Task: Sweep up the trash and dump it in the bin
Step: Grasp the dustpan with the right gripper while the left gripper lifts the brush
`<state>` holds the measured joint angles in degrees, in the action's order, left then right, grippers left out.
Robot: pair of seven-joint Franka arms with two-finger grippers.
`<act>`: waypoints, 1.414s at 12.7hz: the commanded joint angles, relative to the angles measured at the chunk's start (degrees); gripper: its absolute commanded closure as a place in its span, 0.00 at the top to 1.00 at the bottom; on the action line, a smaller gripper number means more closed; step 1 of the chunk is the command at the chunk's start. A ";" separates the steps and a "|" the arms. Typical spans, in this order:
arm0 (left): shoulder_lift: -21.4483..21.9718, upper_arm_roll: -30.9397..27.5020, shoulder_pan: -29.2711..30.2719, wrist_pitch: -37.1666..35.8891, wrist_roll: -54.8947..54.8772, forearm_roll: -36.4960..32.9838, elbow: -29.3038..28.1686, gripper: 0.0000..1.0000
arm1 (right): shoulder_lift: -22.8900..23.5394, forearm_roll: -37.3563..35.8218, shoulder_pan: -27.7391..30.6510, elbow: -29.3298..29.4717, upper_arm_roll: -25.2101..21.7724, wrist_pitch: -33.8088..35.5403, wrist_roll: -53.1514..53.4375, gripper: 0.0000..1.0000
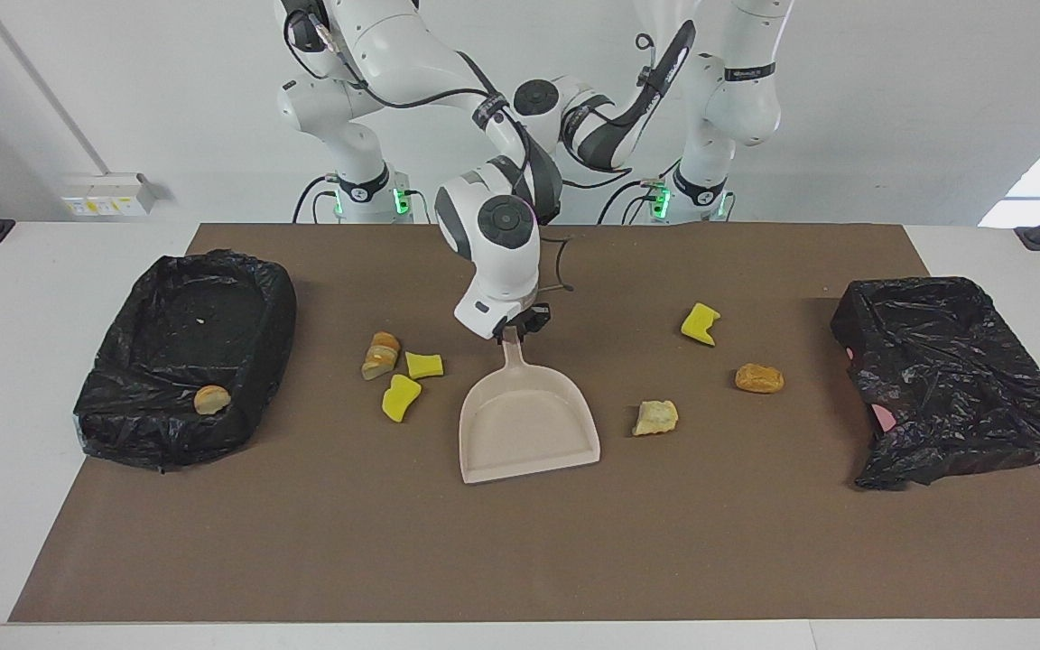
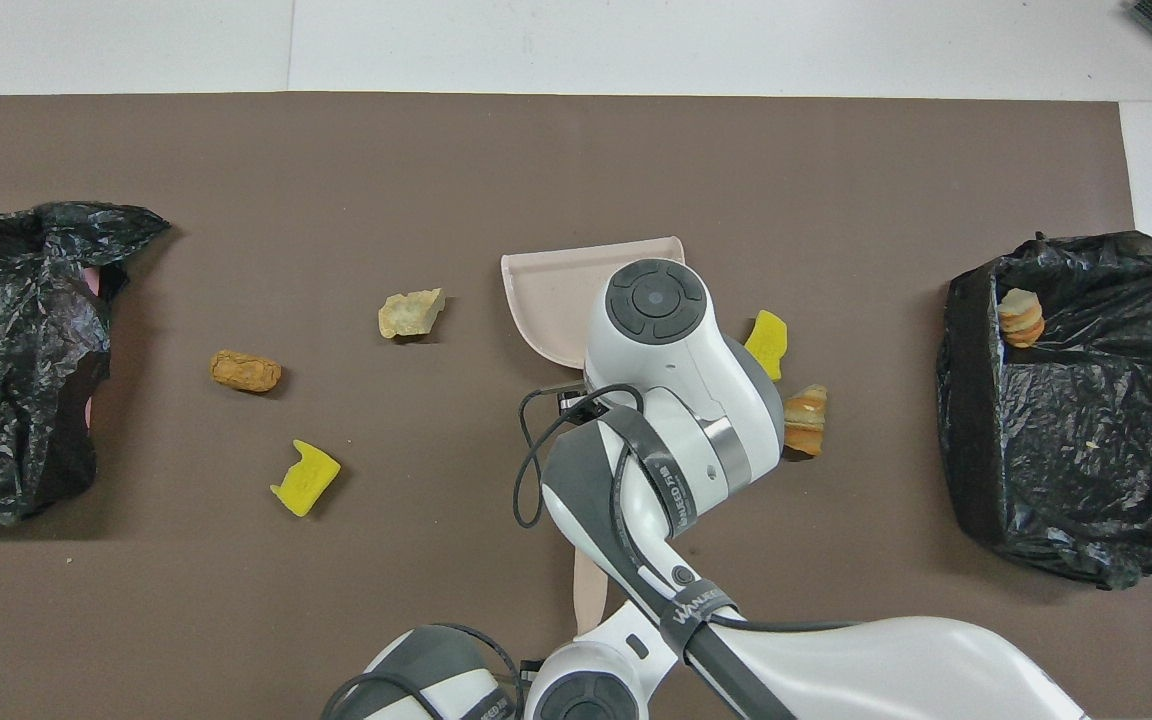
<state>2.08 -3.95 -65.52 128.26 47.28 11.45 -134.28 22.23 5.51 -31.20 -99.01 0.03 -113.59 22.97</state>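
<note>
A beige dustpan (image 1: 527, 424) (image 2: 548, 298) lies mid-table, its handle pointing toward the robots. My right gripper (image 1: 512, 331) is closing on the tip of that handle. Trash lies on both sides of the pan. Toward the right arm's end are two yellow sponge pieces (image 1: 423, 365) (image 1: 401, 397) and a bread lump (image 1: 380, 355). Toward the left arm's end are a yellow sponge (image 1: 700, 324), an orange lump (image 1: 759, 377) and a tan lump (image 1: 655, 417). My left gripper (image 2: 591, 632), at the robots' edge, is shut on a beige stick (image 2: 586, 590); the right arm hides it in the facing view.
A bin lined with a black bag (image 1: 123, 397) (image 2: 1066, 480) stands at the right arm's end, with a bread piece (image 1: 212, 399) inside. A crumpled black bag (image 1: 953, 379) (image 2: 6, 360) covers something at the left arm's end. All of it rests on a brown mat (image 1: 520, 560).
</note>
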 commanded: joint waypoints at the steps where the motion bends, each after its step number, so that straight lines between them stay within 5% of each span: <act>1: 2.05 -0.01 3.02 -5.11 -0.43 0.41 0.16 0.00 | -0.88 1.08 1.14 0.12 0.15 -0.58 -9.03 0.00; 8: 2.66 -0.01 16.90 -12.85 -3.77 -4.67 4.28 0.00 | -5.53 -1.28 10.10 1.27 -0.56 4.43 -57.53 0.00; 11: 1.79 -0.01 24.54 -15.05 -6.74 -8.98 7.88 0.00 | -5.62 -8.91 10.37 1.10 -0.38 4.17 -73.37 0.00; 18: -5.59 0.08 44.40 -10.42 -36.16 -11.01 16.42 0.00 | -7.64 -11.05 8.26 -1.80 -0.12 5.66 -80.63 0.00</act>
<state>-0.77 -4.71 -25.47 115.86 18.02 1.17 -120.52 16.78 -4.66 -23.25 -98.36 -0.43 -107.80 -55.29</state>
